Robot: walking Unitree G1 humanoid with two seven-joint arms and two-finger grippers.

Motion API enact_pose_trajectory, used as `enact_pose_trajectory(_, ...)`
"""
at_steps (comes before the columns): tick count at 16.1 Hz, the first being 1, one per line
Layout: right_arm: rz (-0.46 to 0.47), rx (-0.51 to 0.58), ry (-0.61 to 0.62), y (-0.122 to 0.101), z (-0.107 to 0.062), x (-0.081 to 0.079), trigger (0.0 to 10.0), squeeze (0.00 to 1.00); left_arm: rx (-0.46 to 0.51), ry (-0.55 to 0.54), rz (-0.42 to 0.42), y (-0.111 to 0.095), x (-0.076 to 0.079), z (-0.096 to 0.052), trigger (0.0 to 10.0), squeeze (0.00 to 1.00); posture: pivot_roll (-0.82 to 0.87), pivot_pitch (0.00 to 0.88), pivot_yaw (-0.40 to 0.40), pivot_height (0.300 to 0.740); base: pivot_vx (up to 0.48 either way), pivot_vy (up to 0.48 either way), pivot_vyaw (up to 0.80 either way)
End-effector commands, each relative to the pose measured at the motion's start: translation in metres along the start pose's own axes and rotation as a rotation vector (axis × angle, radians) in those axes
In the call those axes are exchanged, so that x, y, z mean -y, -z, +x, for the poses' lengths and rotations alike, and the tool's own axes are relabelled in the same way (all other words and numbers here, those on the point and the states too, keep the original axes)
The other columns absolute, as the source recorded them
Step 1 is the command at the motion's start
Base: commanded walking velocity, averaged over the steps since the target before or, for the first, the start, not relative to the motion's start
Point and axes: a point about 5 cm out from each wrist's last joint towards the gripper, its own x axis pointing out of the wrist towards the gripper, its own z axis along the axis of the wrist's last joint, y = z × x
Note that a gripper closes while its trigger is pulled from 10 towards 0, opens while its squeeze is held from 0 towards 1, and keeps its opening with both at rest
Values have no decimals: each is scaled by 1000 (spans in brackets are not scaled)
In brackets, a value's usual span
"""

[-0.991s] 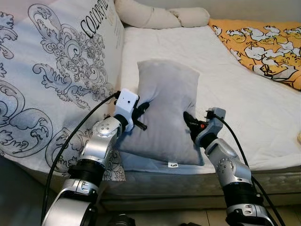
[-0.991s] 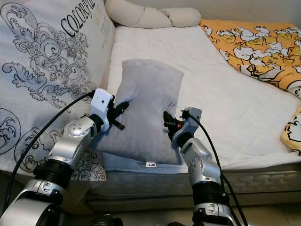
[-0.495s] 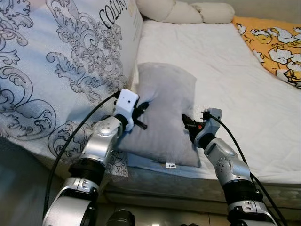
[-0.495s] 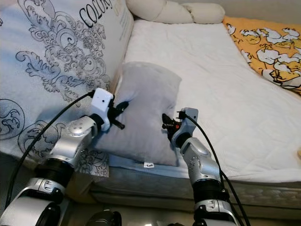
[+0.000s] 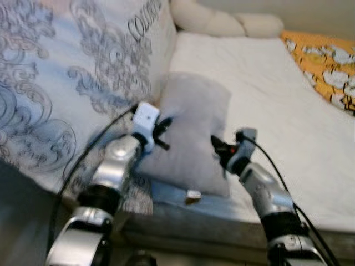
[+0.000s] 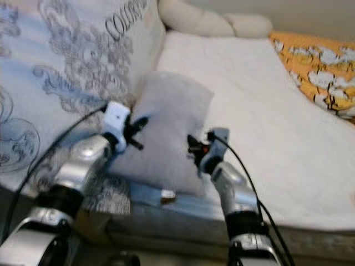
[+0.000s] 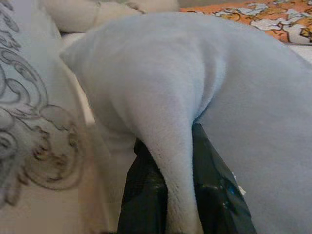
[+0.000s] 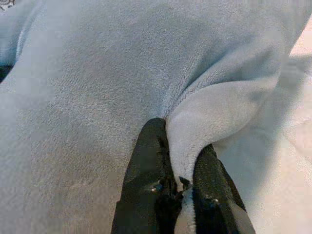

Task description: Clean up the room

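A grey pillow (image 5: 194,138) is in the air over the near edge of the white bed (image 5: 266,94), held from both sides. My left gripper (image 5: 162,128) is shut on a pinched fold of the pillow's left edge; in the left wrist view the fold (image 7: 170,146) runs between the black fingers (image 7: 141,195). My right gripper (image 5: 217,148) is shut on the pillow's right edge, where a soft fold (image 8: 204,122) is squeezed between its fingers (image 8: 151,165). The eye views are blurred.
A large white cushion with grey scroll print (image 5: 72,83) leans against the bed on the left. Cream bolsters (image 5: 222,22) lie at the bed's far end. An orange patterned blanket (image 5: 327,66) covers the right side. The mattress edge (image 5: 211,205) is just below the pillow.
The whole picture has shifted and blurred, so the camera has moved left and closer. Both grippers keep their hold on the grey pillow, which stays between them.
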Motion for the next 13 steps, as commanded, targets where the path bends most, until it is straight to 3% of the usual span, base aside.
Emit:
enact_pose_trajectory(1, -27, 22, -11, -8, 1, 0, 10000, 0, 54, 2, 5, -12, 2, 4, 10000, 0, 43, 0, -19, 740, 330, 0, 0)
enact_pose_trajectory(13, -33, 26, -27, -7, 1, -2, 10000, 0, 36, -5, 16, -12, -3, 4, 10000, 0, 40, 0, 0, 740, 367, 0, 67)
